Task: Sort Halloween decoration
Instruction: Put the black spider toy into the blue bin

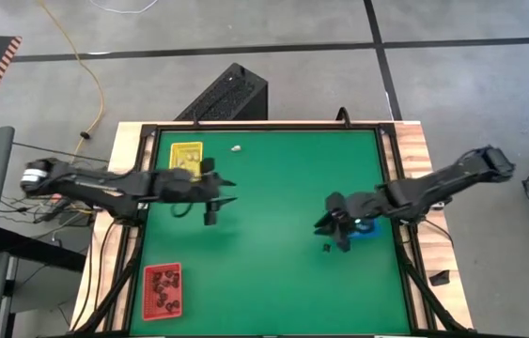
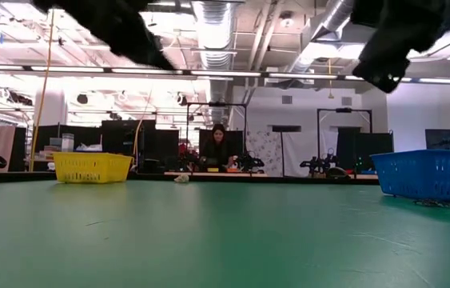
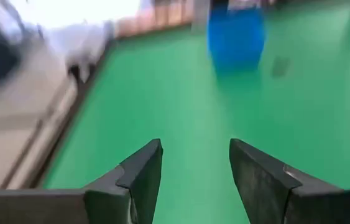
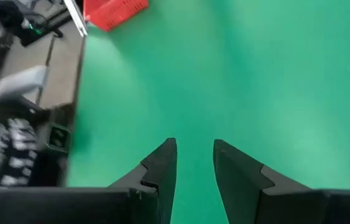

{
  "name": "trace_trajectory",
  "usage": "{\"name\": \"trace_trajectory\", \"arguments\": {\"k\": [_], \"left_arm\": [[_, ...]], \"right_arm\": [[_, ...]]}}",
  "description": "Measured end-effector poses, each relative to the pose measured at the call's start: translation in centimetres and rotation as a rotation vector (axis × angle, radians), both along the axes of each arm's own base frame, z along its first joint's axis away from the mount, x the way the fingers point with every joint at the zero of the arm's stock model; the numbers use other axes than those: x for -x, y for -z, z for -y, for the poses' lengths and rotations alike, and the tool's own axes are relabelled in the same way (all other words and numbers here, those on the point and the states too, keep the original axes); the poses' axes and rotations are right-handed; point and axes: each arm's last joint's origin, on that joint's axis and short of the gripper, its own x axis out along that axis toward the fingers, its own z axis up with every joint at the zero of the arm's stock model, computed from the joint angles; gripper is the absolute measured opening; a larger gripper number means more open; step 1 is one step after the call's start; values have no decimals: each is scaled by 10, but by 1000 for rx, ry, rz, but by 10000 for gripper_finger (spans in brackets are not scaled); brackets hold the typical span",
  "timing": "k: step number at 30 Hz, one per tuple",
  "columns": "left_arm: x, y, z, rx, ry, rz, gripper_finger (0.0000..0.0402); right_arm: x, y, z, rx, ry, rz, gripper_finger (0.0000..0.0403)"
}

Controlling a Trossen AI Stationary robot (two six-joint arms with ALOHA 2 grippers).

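Note:
A whitish trinket point(image 1: 236, 147) of the Halloween decoration lies on the green mat near the far edge, beside the yellow tray point(image 1: 187, 155). A black trinket point(image 1: 326, 247) lies on the mat beside the blue tray point(image 1: 367, 230). More black trinkets sit in the red tray point(image 1: 162, 291) at the near left. My left gripper point(image 1: 225, 199) hovers open and empty above the mat, near the yellow tray; its wrist view shows the gap point(image 3: 194, 149). My right gripper point(image 1: 328, 230) hovers over the blue tray's left side, open with nothing between its fingers point(image 4: 194, 146).
The mat is framed by a black rail and wooden table edges point(image 1: 414, 150). In the low view the yellow tray point(image 2: 91, 167) stands far left and the blue tray point(image 2: 428, 174) right. A person sits in the room beyond the table point(image 2: 218, 148).

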Motion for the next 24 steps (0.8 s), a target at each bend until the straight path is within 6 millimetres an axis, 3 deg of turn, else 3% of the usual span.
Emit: {"name": "trace_trajectory", "arguments": {"k": [3,9,16,24], "left_arm": [[26,17,5,-32,82,172,179],[60,33,4,-142,127,416,179],[68,35,3,-161,139,426,178],[67,40,5,-151,186,387,178]], "right_arm": [[-26,-8,-15,-60,29,-106,136],[-63,7,-51,-98,85,-551,136],[-103,34,-73,112,-31,-843,136],[-111,65,-73,342,-227,-1233,139]]}}
